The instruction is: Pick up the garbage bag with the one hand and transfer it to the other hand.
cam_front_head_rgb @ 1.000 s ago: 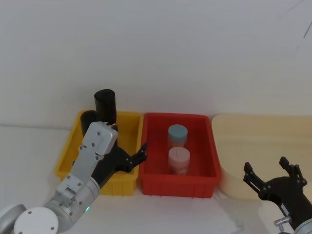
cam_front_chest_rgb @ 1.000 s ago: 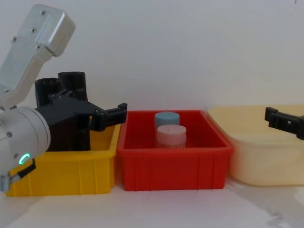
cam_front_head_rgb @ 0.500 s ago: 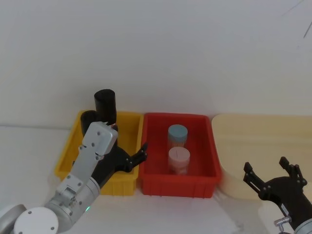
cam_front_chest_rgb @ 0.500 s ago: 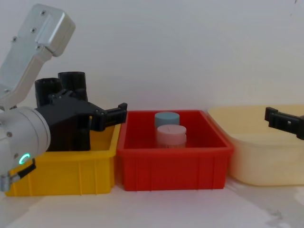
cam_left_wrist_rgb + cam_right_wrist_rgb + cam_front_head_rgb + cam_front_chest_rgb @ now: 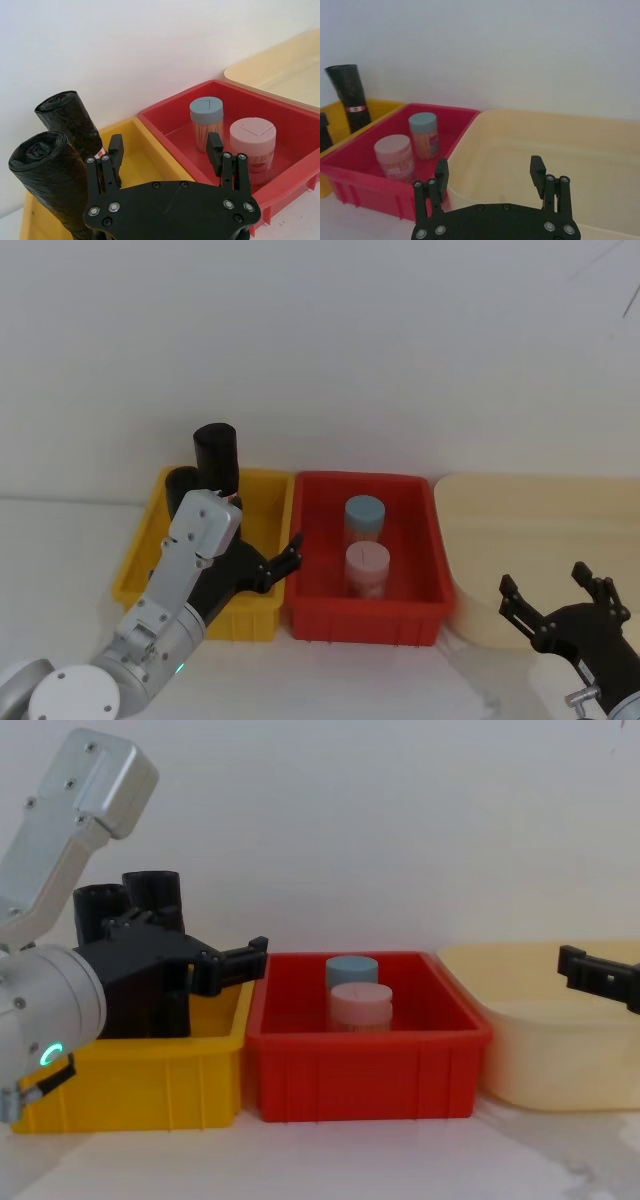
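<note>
Status for you: yellow bin (image 5: 130, 1090) holds garbage bag (image 5: 47, 175) and stickered roll (image 5: 72, 120); red bin (image 5: 365, 1075) holds two jars (image 5: 366, 565); left pincer (image 5: 165, 145) and right pincer (image 5: 489, 169) both released.

Red bin (image 5: 365, 621) between yellow bin (image 5: 130, 1090), cream tray (image 5: 540, 530); 2 inside (blue-lidded jar (image 5: 364, 510), pink-lidded jar (image 5: 367, 560)).

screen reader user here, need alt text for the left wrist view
The left pincer is open over a yellow bin, gripping nothing. Two black rolls stand in it beside the pincer: the bag nearer, a stickered roll behind. A red bin alongside holds a blue-lidded jar and a pink-lidded jar.
</note>
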Robot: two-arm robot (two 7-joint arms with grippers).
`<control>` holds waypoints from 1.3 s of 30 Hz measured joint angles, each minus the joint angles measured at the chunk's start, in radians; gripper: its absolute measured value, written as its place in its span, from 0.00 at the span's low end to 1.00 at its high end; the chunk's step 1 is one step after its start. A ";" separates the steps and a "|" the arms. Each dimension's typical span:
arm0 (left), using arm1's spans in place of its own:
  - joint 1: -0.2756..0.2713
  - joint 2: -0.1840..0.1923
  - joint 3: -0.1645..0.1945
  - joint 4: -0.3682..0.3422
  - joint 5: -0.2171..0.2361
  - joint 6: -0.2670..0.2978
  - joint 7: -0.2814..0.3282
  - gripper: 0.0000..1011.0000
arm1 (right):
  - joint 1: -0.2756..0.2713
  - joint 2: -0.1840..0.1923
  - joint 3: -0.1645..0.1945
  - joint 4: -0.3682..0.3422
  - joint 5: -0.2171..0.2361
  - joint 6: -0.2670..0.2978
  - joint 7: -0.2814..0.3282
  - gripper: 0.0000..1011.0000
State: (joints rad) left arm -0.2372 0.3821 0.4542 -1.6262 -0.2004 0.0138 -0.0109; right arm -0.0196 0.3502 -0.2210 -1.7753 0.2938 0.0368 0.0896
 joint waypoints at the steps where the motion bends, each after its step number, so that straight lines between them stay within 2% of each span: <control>1: 0.000 0.000 0.000 0.000 0.000 0.000 0.000 0.99 | -0.001 0.002 0.000 -0.001 0.001 0.001 0.005 0.99; 13: 0.000 0.000 0.000 0.000 0.000 0.000 0.000 0.99 | 0.007 0.053 -0.011 -0.033 0.014 0.029 0.102 0.99; 20: 0.000 0.000 0.000 0.000 0.000 0.000 0.000 0.99 | 0.043 0.075 -0.052 -0.048 0.006 0.060 0.171 0.99; 21: 0.000 0.000 0.000 0.000 0.000 0.000 0.000 0.99 | 0.043 0.075 -0.052 -0.048 0.006 0.060 0.171 0.99; 22: 0.000 0.000 0.000 0.000 0.000 0.000 0.000 0.99 | 0.060 0.075 -0.070 -0.049 -0.001 0.073 0.188 0.99; 31: 0.000 0.000 0.000 0.000 0.000 0.000 0.000 0.99 | 0.130 0.060 -0.131 -0.024 -0.020 0.139 0.230 0.99; 39: 0.000 0.000 0.000 0.000 0.000 0.000 0.000 0.99 | 0.204 0.026 -0.181 0.032 -0.041 0.195 0.245 0.99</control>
State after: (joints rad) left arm -0.2372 0.3821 0.4542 -1.6262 -0.2004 0.0138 -0.0109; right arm 0.1840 0.3758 -0.4019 -1.7432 0.2524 0.2323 0.3349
